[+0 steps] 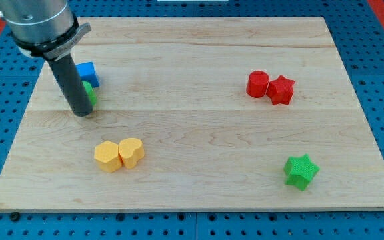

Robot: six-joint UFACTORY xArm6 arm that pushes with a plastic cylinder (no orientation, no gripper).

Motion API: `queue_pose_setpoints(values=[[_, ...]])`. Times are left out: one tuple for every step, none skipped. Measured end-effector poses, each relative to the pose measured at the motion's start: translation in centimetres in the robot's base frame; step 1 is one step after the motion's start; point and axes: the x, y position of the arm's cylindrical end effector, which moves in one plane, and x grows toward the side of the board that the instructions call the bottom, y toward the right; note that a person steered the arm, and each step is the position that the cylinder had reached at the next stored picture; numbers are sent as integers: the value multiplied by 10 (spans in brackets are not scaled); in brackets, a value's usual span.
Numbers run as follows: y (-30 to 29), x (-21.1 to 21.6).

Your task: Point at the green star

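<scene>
The green star (301,171) lies near the view's bottom right of the wooden board (199,127). My tip (82,112) rests on the board at the view's left, far from the star. It stands right in front of a green block (89,93), which the rod partly hides, so its shape cannot be made out. A blue block (87,73) sits just above that green block.
A red cylinder (258,84) and a red star (281,89) touch each other at the view's upper right. A yellow hexagon-like block (108,156) and a yellow heart (132,151) sit together at the lower left. Blue pegboard surrounds the board.
</scene>
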Motion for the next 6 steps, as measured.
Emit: queue_pose_setpoints(values=[[-17,-5],[61,-1],[109,-1],[198,-1],[283,11],[352,46]])
